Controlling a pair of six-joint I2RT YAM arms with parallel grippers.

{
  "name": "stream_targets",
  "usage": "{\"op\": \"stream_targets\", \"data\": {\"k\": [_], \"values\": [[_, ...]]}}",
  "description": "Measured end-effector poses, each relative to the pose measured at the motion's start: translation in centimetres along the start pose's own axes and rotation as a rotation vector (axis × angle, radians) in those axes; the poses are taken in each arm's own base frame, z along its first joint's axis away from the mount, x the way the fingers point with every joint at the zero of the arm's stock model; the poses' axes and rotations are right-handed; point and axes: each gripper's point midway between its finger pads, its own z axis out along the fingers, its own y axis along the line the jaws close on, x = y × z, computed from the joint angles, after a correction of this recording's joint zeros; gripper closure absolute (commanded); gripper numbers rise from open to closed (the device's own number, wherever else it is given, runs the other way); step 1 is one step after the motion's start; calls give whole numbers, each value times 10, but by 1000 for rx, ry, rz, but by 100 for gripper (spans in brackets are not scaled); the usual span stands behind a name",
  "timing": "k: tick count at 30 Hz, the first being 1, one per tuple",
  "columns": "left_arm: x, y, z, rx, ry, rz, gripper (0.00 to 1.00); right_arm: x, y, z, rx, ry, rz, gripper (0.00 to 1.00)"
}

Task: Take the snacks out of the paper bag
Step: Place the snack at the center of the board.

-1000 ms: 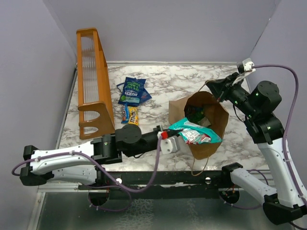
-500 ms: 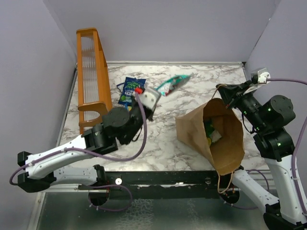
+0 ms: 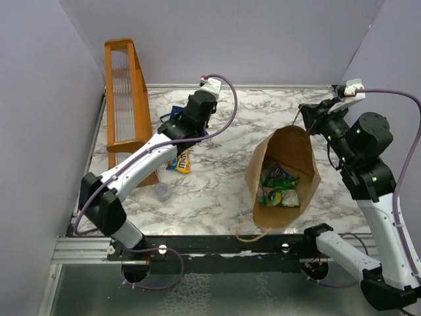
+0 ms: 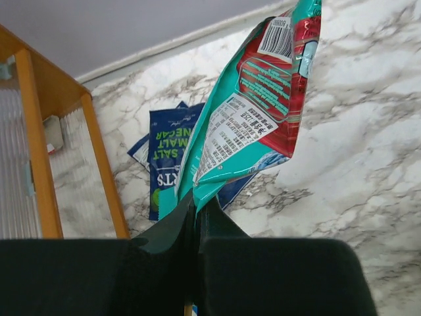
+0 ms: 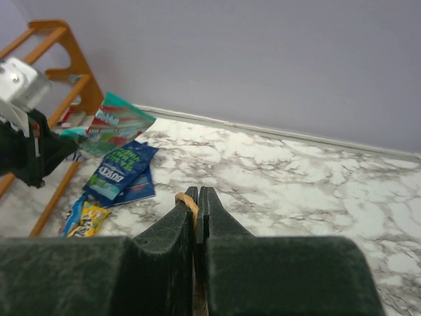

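The brown paper bag (image 3: 284, 153) stands at the right with its mouth up, and several green and yellow snacks (image 3: 279, 187) lie inside. My right gripper (image 3: 309, 117) is shut on the bag's cord handle (image 5: 187, 201); in the right wrist view the gripper (image 5: 198, 193) pinches the cord. My left gripper (image 4: 196, 205) is shut on the lower edge of a teal and red packet (image 4: 262, 99) and holds it above the blue packets (image 4: 166, 153) at the far left. The left gripper (image 3: 179, 122) hides that packet in the top view. The packet also shows in the right wrist view (image 5: 116, 124).
An orange wooden rack (image 3: 125, 99) stands along the left wall. Blue packets (image 5: 122, 167) and a yellow packet (image 3: 179, 160) lie beside it. A small clear cup (image 3: 161, 191) sits near the front left. Grey walls close in the back and sides.
My left arm has swung from the bag to the far left with the teal packet. The bag has shifted and now stands more upright under my right gripper.
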Motion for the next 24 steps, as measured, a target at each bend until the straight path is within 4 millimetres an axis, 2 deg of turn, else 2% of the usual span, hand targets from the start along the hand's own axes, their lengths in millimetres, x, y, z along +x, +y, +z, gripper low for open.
{"op": "stream_targets", "data": {"k": [3,6,9,13,16,18,21,24], "values": [[33,-1,32,-42,104,55,100,0,-15,12,76,11,-24,98],[61,7,57,-111,195,109,100,-8,-31,27,151,0,-81,98],[88,22,73,-193,268,169,100,-17,-43,38,197,-9,-155,98],[116,38,84,-287,341,240,100,-27,-45,50,184,-27,-273,98],[136,38,91,-309,389,270,82,-31,-35,57,108,-41,-358,98],[150,33,94,-294,425,272,71,-28,-21,62,18,-45,-394,98],[169,22,97,-251,466,253,60,-11,8,67,-161,-43,-400,98],[183,13,97,-208,498,214,53,21,40,66,-366,-16,-342,98]]}}
